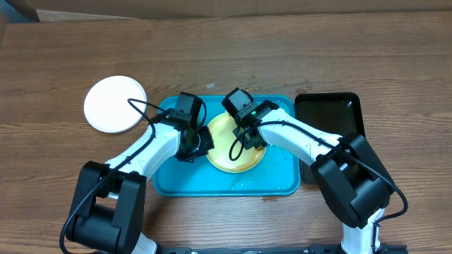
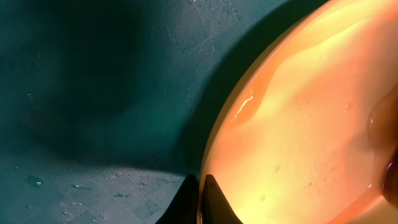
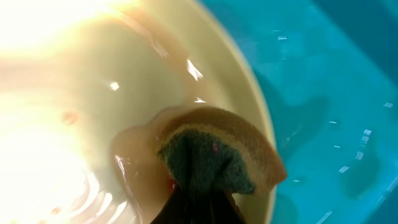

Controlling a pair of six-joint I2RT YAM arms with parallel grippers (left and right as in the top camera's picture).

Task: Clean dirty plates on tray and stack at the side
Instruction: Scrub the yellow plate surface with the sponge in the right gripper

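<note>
Turquoise tray (image 1: 219,185) fills the middle of the overhead view, and the yellow plate (image 1: 233,161) lies in it. The left gripper (image 1: 200,143) is at the plate's left rim; the right gripper (image 1: 248,139) is over its upper part. A white plate (image 1: 115,104) lies on the table (image 1: 56,63) at upper left, off the tray; I cannot tell whether another lies under it. A black tray (image 1: 328,113) sits at right.

In the left wrist view, the fingers (image 2: 211,202) at the bottom edge are together, pinched on the plate's rim. The plate fills the right half and looks wet and glossy. The tray floor at left carries droplets.

In the right wrist view, the fingers at the bottom are clamped on a sponge (image 3: 208,165). It presses on the plate's inner face near the rim, in a film of brownish water.

I judge the white plate to be finished and set aside, and the yellow one to be mid-scrub. It has yet to be stacked at upper left. No third plate shows.
</note>
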